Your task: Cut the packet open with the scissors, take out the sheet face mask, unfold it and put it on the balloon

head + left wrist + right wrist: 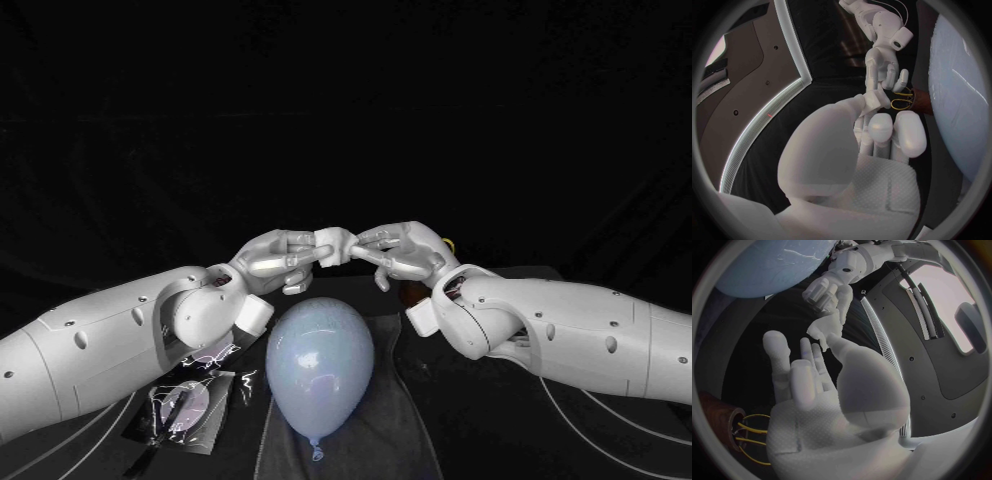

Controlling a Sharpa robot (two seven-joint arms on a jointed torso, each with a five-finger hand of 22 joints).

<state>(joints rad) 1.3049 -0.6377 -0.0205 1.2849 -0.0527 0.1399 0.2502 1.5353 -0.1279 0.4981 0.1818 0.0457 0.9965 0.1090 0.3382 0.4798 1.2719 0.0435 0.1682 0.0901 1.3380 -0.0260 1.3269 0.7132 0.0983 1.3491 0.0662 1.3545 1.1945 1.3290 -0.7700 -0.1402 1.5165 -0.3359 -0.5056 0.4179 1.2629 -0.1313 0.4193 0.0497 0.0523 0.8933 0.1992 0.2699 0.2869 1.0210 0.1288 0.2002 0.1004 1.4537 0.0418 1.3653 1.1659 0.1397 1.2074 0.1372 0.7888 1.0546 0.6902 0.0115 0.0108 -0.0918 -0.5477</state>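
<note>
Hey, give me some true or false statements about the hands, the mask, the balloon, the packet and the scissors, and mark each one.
1. The left hand and the right hand both grip the mask. True.
2. The mask covers the balloon. False: it is bunched between the two hands, and the balloon is bare.
3. The packet lies beside the balloon, on the left arm's side. True.
4. The right hand holds the scissors. False: the scissors lie free, out of its grip; it holds the mask.
</note>
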